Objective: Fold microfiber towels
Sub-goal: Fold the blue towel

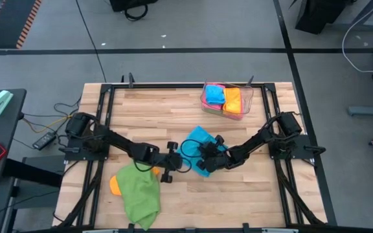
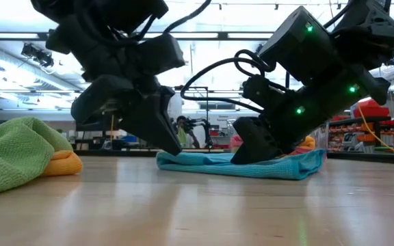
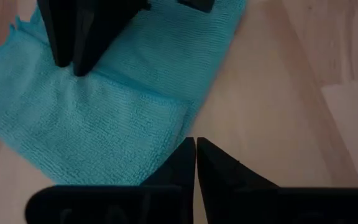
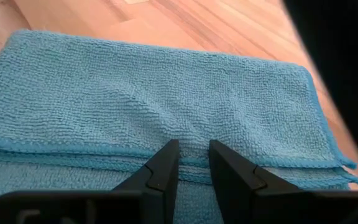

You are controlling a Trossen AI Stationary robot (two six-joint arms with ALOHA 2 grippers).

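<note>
A sky-blue microfiber towel [image 1: 199, 137] lies folded flat in the middle of the table, its layered edges [image 4: 73, 158] stacked. My right gripper [image 4: 193, 149] stands on it at those edges, its fingers a narrow gap apart. My left gripper [image 3: 195, 143] is shut, with its tips just off the towel's near corner [image 3: 182, 121], over bare wood. A crumpled green towel [image 1: 140, 194] lies at the near left, partly over an orange one [image 1: 114, 185]. My right gripper has its two fingertips [image 4: 166, 155] down on the blue towel at its stacked edges [image 4: 194, 168], with cloth showing in the narrow gap between them. The fingers slant down from the table's right. The towel lies flat on the table. My left gripper: whether its shut tips touch the towel's corner, I cannot tell.
A clear plastic tray [image 1: 248, 103] at the far right holds folded pink, blue and orange cloths. The green towel [image 2: 12, 154] and the orange one [image 2: 63, 164] lie left of my left gripper. Bare wood shows along the table's near edge.
</note>
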